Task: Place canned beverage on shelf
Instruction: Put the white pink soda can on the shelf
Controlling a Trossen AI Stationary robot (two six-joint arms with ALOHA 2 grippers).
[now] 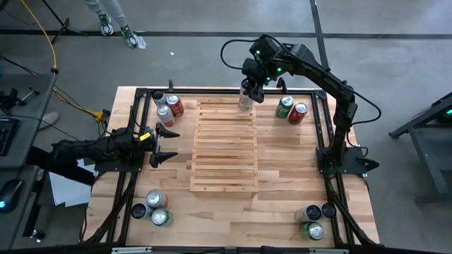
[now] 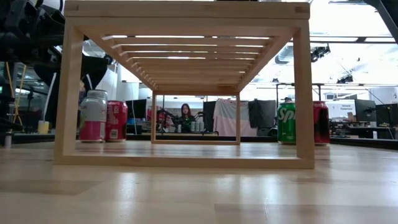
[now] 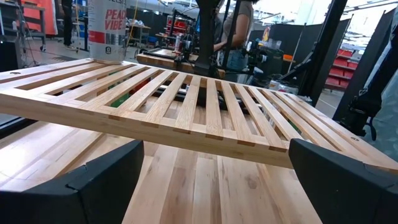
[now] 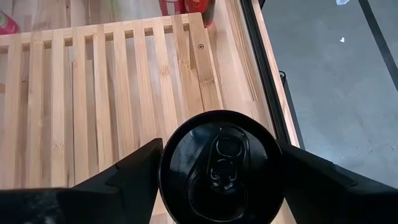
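Note:
The shelf [image 1: 224,144], a pale slatted wooden rack, stands mid-table; it also fills the low view, shelf [image 2: 186,18]. A white canned beverage [image 1: 246,101] stands upright at the shelf's far edge. In the left wrist view the can [image 3: 107,28] has its base on the slats. My right gripper [image 4: 219,158] reaches it from the far right, shut on it. My left gripper [image 1: 164,144] waits open and level at the shelf's left side, left gripper [image 3: 214,152], with nothing between its fingers. My right gripper pinches the can between its two fingers [image 4: 140,168], one on each side of the wall just below the black top [image 4: 217,165]. The fingers slant down from the table's right side. The can stands upright, its base on the shelf's far slats.
Cans stand in groups on the tabletop: far left [image 1: 169,107], far right green and red [image 1: 291,109], near left [image 1: 155,208], near right [image 1: 311,222]. A black metal frame [image 1: 321,134] runs along the table's sides. The rest of the shelf's slats lie bare.

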